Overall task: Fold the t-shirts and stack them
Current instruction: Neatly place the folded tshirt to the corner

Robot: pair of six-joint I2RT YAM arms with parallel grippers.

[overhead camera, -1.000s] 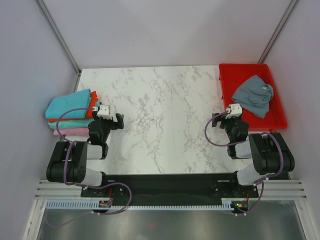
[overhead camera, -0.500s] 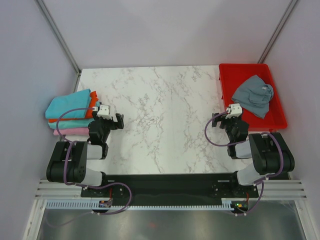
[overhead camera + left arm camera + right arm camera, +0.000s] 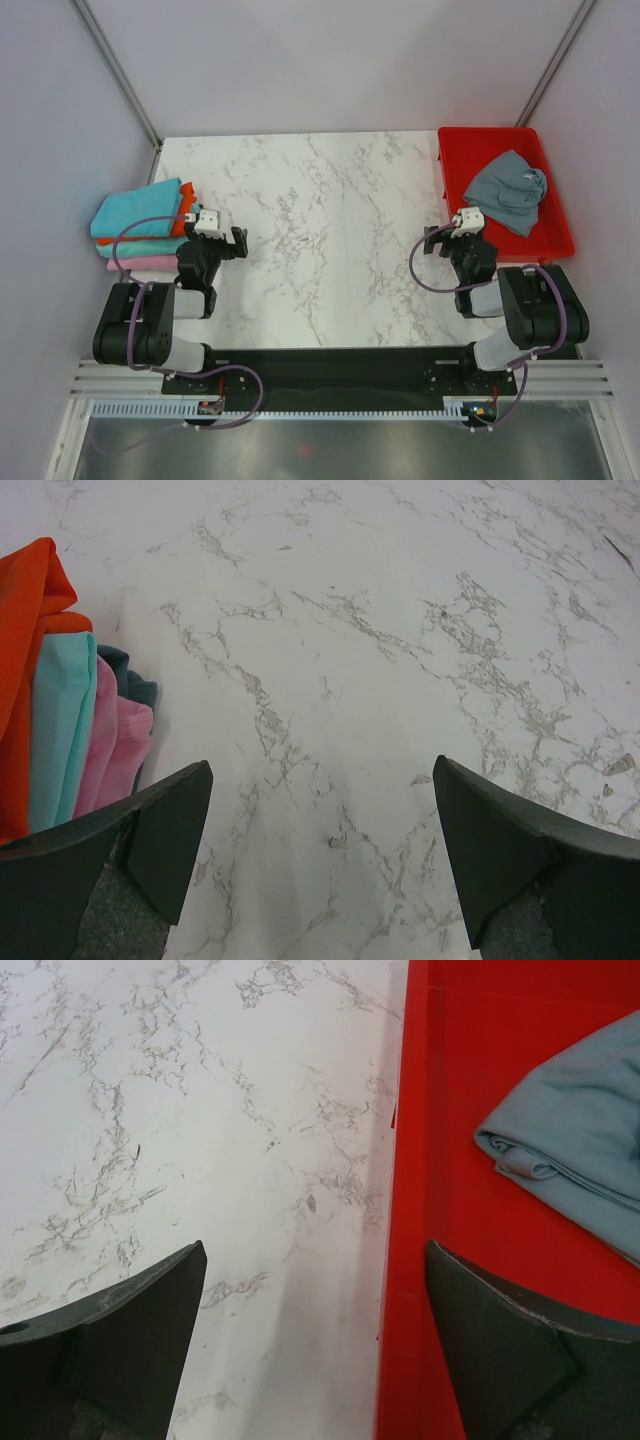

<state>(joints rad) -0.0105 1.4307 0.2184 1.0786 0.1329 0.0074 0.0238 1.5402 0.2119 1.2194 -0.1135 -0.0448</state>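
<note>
The left arm point(image 3: 150, 325) and the right arm point(image 3: 530, 312) have black rounded joints and pale grey links. A purple cable point(image 3: 113, 258) runs along each one, and a small white block point(image 3: 207, 222) sits at each wrist. The left gripper point(image 3: 320, 770) and the right gripper point(image 3: 315, 1250) have dark grey, wedge-shaped fingers point(image 3: 150, 830).

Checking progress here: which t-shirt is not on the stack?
The slate grey t-shirt, crumpled alone in the red tray; the others sit folded in the stack on the opposite side.

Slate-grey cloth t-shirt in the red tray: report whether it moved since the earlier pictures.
No. The crumpled slate-grey t-shirt keeps its place inside the red plastic tray.
</note>
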